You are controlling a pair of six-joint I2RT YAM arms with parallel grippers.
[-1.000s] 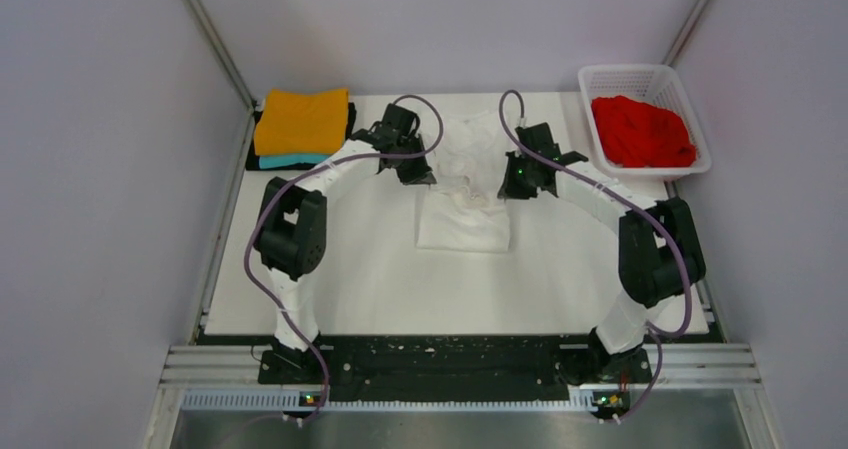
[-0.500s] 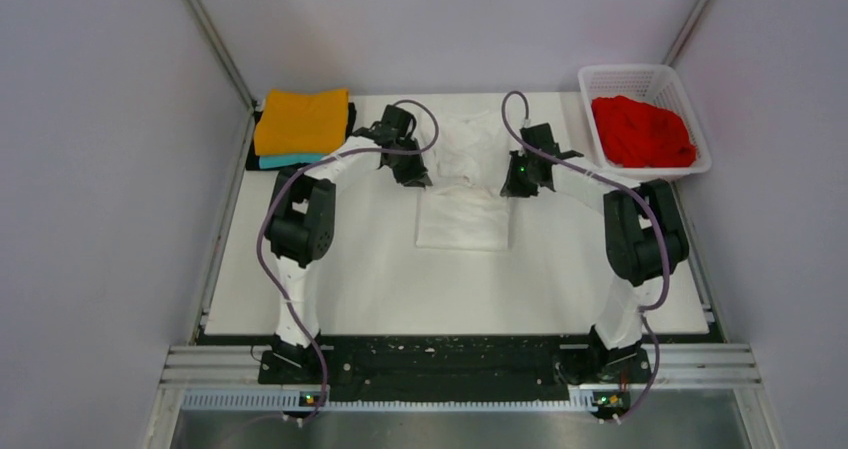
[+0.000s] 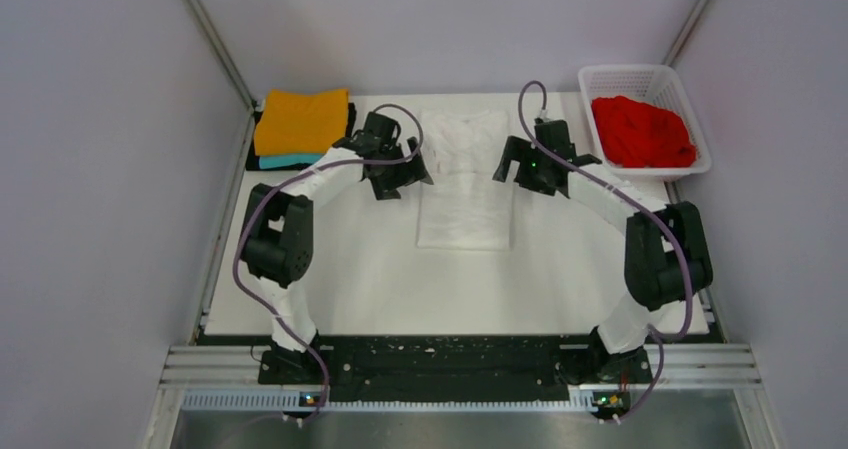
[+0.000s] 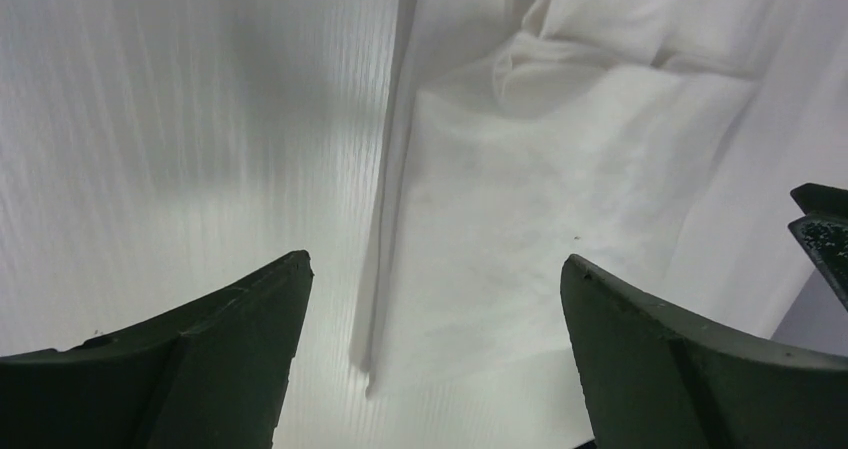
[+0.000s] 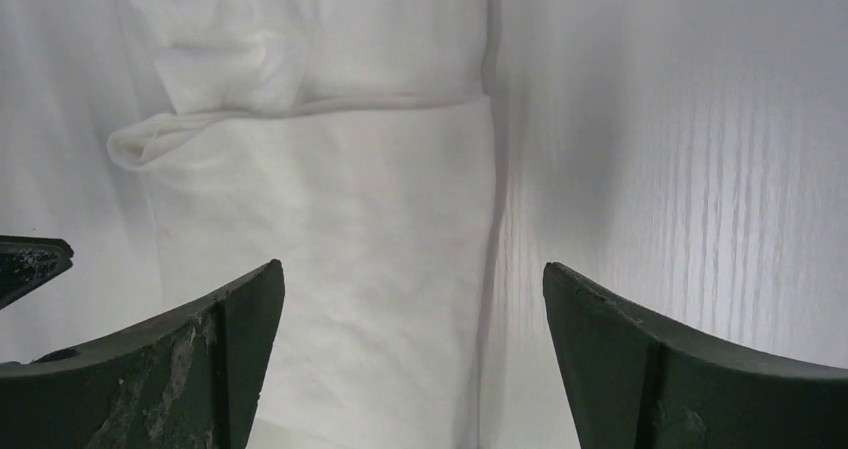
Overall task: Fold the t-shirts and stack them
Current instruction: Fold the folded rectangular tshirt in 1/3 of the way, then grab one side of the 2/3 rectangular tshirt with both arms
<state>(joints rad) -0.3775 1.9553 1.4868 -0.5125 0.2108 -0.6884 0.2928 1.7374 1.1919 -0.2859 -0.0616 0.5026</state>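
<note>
At the far left corner of the table [image 3: 350,279] sits a stack: a folded orange t-shirt [image 3: 302,121] on top, a teal t-shirt [image 3: 288,160] showing as a strip under its near edge. Next along, the left gripper [image 3: 400,177] hangs just beside the left edge of the white t-shirt [image 3: 465,189], its fingers [image 4: 230,349] spread wide with nothing between them. From the wrist view that cloth edge runs straight down the gap. The white shirt lies mid-table as a narrow folded strip, rumpled at its far end. The right gripper [image 3: 520,165] hovers at its right edge, fingers [image 5: 640,359] likewise parted and holding nothing. Far right, a white mesh basket [image 3: 630,74] holds the crumpled red t-shirt [image 3: 642,132].
</note>
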